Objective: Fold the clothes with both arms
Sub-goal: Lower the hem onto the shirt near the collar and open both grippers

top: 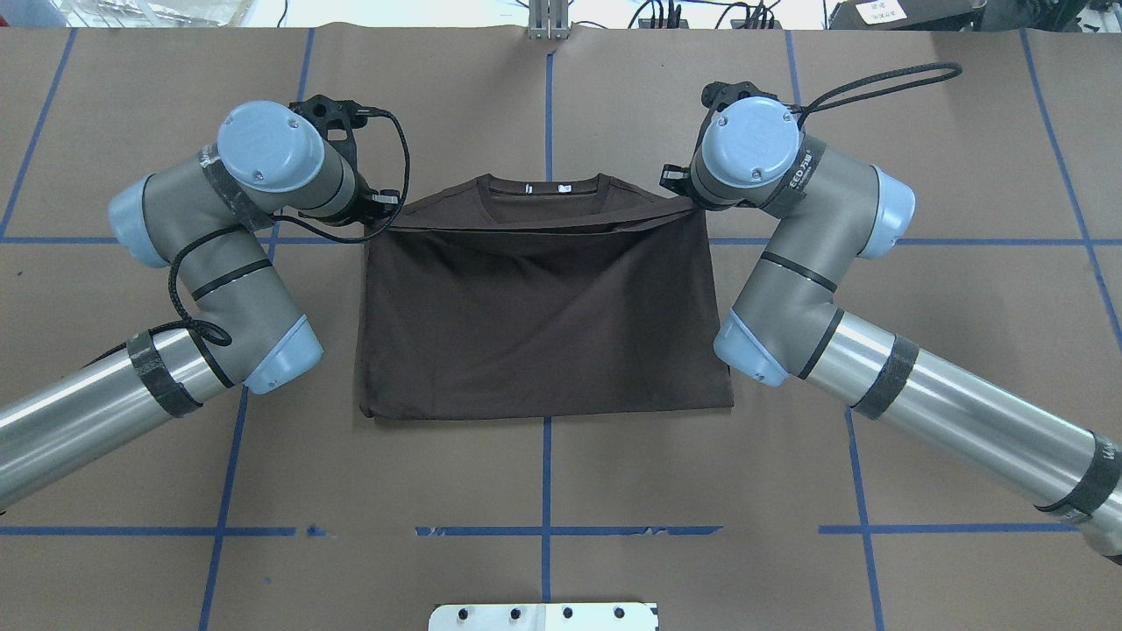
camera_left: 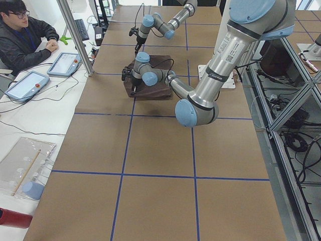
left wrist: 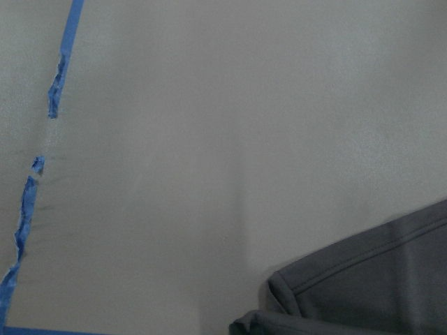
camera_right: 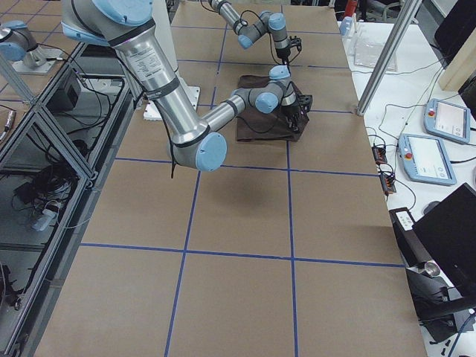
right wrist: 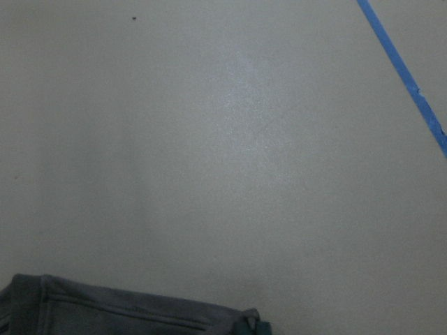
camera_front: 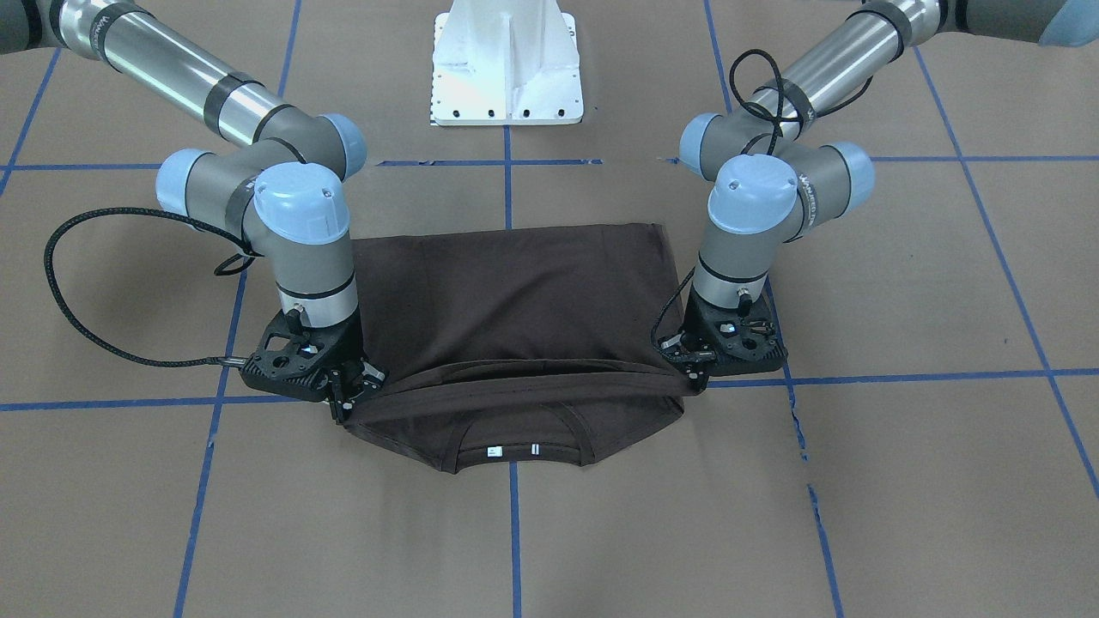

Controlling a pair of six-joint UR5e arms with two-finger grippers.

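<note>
The dark brown T-shirt point(camera_front: 515, 292) lies in the middle of the table, folded with its lower half brought up over the chest. Its collar point(camera_front: 515, 442) with white neck tags still shows past the folded edge. My left gripper point(camera_front: 697, 378) is shut on one end of that raised edge, and my right gripper point(camera_front: 348, 399) is shut on the other end. The edge hangs taut between them, just above the cloth. In the overhead view the shirt point(top: 543, 324) spans between the left gripper point(top: 386, 210) and the right gripper point(top: 679, 188). Both wrist views show only a shirt corner point(left wrist: 377, 286) point(right wrist: 105, 307).
The white pedestal base point(camera_front: 506, 69) stands behind the shirt. Blue tape lines point(top: 547, 473) grid the brown paper tabletop. An operator point(camera_left: 20, 35) sits with tablets point(camera_left: 65, 63) at the table's far side.
</note>
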